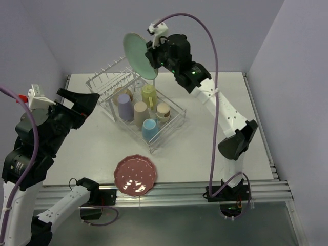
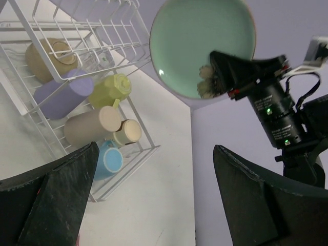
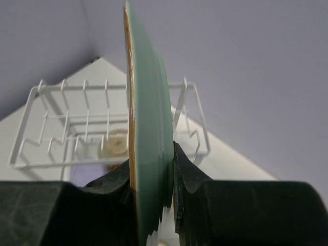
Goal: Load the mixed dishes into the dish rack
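Top view: the round mint-green ceramic plate (image 1: 139,55) hangs at upper centre, above the far end of the clear-and-white wire dish rack (image 1: 173,126). The right claw (image 1: 152,56) is clenched on its rim. The plate is turned almost on edge, probably so that it can slide down between the upright pegs (image 1: 108,77) of the raised tier. In the flat tray a lavender cup (image 1: 125,106), a beige cup (image 1: 140,113), a yellow cup (image 1: 148,94) and a light-blue cup (image 1: 149,129) stand packed close together, leaving the pegs for plates. The pink-red dotted scalloped plate (image 1: 135,175) lies flat at lower centre, on the near edge of the white table (image 1: 215,102), not yet loaded. At the left, the left claw (image 1: 88,106) is released and empty, apart from the rack, seemingly waiting out of the way.

Left wrist view: its own fingers gape at the bottom. The green plate faces the camera at upper centre, with a dull flower-like mark (image 2: 206,82) beside the gripped rim, partly hidden. No writing can be read.

Right wrist view: the plate shows edge-on, pinched between both fingers, with the peg tier beyond. No brand or label shows.
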Controlling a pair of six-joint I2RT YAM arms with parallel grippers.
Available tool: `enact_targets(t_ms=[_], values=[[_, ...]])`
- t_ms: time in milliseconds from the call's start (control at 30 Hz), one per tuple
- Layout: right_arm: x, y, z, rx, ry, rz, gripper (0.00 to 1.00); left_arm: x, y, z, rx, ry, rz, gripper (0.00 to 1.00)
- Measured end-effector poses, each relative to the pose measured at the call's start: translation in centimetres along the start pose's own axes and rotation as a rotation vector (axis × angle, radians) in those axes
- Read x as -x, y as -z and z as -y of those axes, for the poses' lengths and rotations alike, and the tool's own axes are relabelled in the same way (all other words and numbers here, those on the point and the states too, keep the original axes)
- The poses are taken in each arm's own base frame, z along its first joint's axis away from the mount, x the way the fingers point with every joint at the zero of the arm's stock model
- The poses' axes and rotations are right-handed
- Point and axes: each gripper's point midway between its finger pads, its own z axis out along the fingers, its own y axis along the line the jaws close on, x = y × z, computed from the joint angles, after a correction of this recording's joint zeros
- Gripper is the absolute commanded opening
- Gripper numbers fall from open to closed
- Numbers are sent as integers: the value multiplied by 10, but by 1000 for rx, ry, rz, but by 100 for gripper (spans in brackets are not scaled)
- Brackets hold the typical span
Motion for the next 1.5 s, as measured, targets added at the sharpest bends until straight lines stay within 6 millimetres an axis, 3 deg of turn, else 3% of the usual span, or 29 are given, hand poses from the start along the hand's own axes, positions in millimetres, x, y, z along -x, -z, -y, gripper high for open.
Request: enact_targets(t_ms=[233,567,800,1067,1400,1500], values=[[13,-50,-25,-47,177,118,0,-23,-12,-22,55,-21,-61,99],[-17,-96,-17,-133,219,129,0,-20,5,-27,43,-51,-52,99],[-21,-109,-18,-158,213,147,0,-24,1,-35,73,-97,-68,99],[-18,-110,-16,-174,199,165,0,-24,-3,-38,88,-126,-67,99],[-46,-119,-24,-136,163,128,0,-31,-10,-46,115,-144,-88,99],[-47,-121,-27,-128,151,142,0,-31,-11,-46,117,-145,-90,99]])
